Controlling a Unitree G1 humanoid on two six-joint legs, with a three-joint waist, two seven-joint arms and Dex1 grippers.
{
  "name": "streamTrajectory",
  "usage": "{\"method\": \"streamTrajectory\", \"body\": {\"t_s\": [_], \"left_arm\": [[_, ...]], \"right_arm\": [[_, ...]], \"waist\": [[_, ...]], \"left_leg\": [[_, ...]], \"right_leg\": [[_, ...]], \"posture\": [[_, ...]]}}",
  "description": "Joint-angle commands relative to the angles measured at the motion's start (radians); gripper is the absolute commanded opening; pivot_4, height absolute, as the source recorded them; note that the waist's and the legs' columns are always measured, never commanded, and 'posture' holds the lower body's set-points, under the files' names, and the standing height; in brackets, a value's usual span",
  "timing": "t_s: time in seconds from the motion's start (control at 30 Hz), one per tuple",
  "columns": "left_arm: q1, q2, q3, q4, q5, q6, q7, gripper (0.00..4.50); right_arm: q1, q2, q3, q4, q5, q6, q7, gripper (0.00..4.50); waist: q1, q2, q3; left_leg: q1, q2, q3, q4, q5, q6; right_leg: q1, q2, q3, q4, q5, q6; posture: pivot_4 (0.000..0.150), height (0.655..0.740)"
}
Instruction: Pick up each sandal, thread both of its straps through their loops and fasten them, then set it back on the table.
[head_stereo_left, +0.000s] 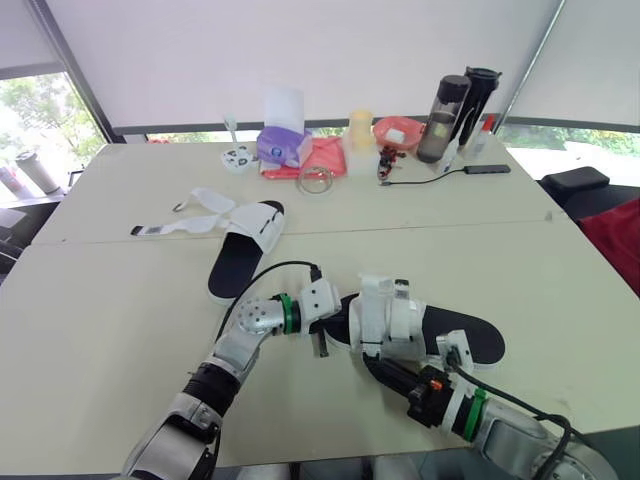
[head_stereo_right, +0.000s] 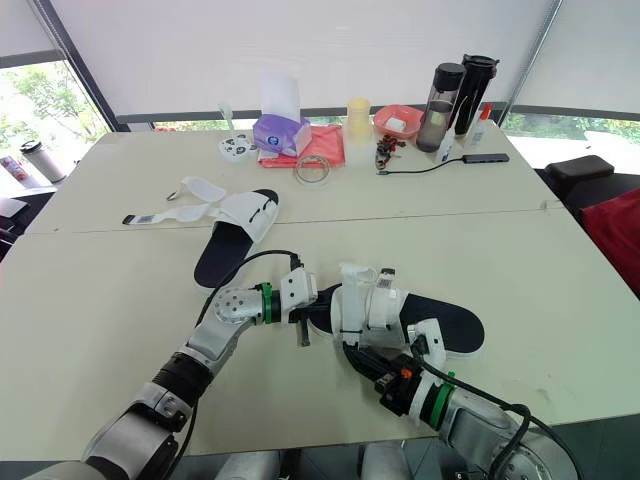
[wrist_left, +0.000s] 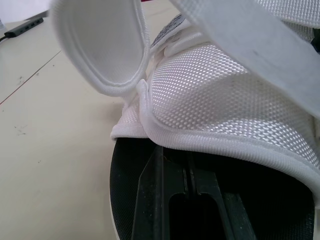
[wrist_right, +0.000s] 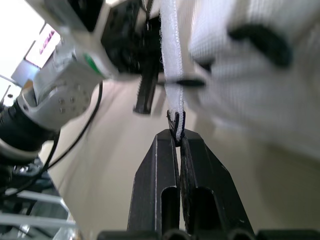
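Two pale cream tabletops (head_stereo_left: 120, 330) butted together, with the seam running left to right. White roller blinds (head_stereo_left: 300, 50) hang behind, with window strips (head_stereo_left: 40, 110) showing greenery at both ends.

Containers, all along the back edge bar the first:
- grey tumbler (head_stereo_left: 38, 170) on a ledge off the far left
- purple tissue box (head_stereo_left: 283, 147) with a white tissue (head_stereo_left: 283, 105) standing up out of it
- clear round glass dish (head_stereo_left: 315, 180) just in front of the box
- pale yellow cup (head_stereo_left: 361, 135)
- pink bowl (head_stereo_left: 398, 130) holding a small white item, can't identify it
- smoky clear bottle with dark lid (head_stereo_left: 443, 120) and black tall tumbler (head_stereo_left: 477, 100), side by side

Black-soled sandal with white open straps (head_stereo_left: 245, 250) lies left of centre, straps splayed leftward. Second black-soled sandal with white mesh upper (head_stereo_left: 470, 340) lies on the near table, between the arms.

Left gripper (head_stereo_left: 321, 344) is at that sandal's left end. Fingers are together, over the black footbed under the mesh — can't tell if they pinch anything. Right gripper (wrist_right: 177, 135) is clamped tight on the end of a white fabric strap (wrist_right: 171, 65) of the same sandal.
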Motion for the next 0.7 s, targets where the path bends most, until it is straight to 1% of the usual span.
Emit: {"method": "streamTrajectory", "body": {"t_s": [0.03, 0.17, 0.3, 0.43, 0.6, 0.7], "left_arm": [[0.032, 0.013, -0.025, 0.059, 0.042, 0.028, -0.007, 0.00], [0.035, 0.014, -0.026, 0.059, 0.042, 0.028, -0.009, 0.00], [0.052, 0.018, -0.032, 0.040, 0.040, 0.036, -0.014, 0.00], [0.075, 0.030, -0.038, 0.011, 0.040, 0.049, -0.024, 0.00], [0.079, 0.045, -0.041, -0.007, 0.038, 0.063, -0.043, 0.00], [0.070, 0.042, -0.043, 0.000, 0.039, 0.064, -0.049, 0.00]], "right_arm": [[0.027, -0.034, 0.027, -0.023, -0.017, 0.015, 0.043, 0.05], [0.069, -0.124, 0.055, -0.041, -0.051, 0.031, 0.108, 0.05], [0.122, -0.198, 0.071, -0.082, -0.044, 0.042, 0.175, 0.05], [0.153, -0.227, 0.089, -0.098, -0.069, 0.032, 0.189, 0.05], [0.185, -0.264, 0.118, -0.131, -0.111, 0.018, 0.211, 0.05], [0.185, -0.258, 0.100, -0.146, -0.107, 0.007, 0.201, 0.05]], "waist": [[0.000, 0.000, 0.000], [0.001, 0.000, -0.001], [0.001, -0.002, -0.001], [0.001, -0.005, -0.003], [0.001, -0.005, -0.004], [0.003, -0.005, -0.005]], "left_leg": [[0.000, 0.000, 0.000, 0.000, 0.000, 0.000], [0.000, 0.000, 0.000, 0.000, 0.000, 0.000], [0.001, 0.000, 0.000, 0.000, 0.000, 0.000], [0.002, 0.000, 0.000, -0.001, 0.000, 0.000], [0.002, 0.000, 0.000, -0.001, -0.001, 0.001], [0.002, 0.000, 0.000, -0.001, -0.002, 0.001]], "right_leg": [[0.000, 0.000, 0.000, 0.000, 0.000, 0.000], [0.001, 0.000, 0.000, 0.000, 0.000, 0.000], [0.002, 0.000, 0.000, 0.000, 0.000, 0.000], [0.002, 0.000, 0.000, 0.000, -0.001, 0.001], [0.002, 0.000, 0.000, -0.001, -0.002, 0.001], [0.002, -0.001, 0.000, -0.001, -0.002, 0.002]], "posture": [[0.150, 0.7400], [0.150, 0.7400], [0.150, 0.7400], [0.150, 0.7400], [0.150, 0.7400], [0.150, 0.7400]]}}
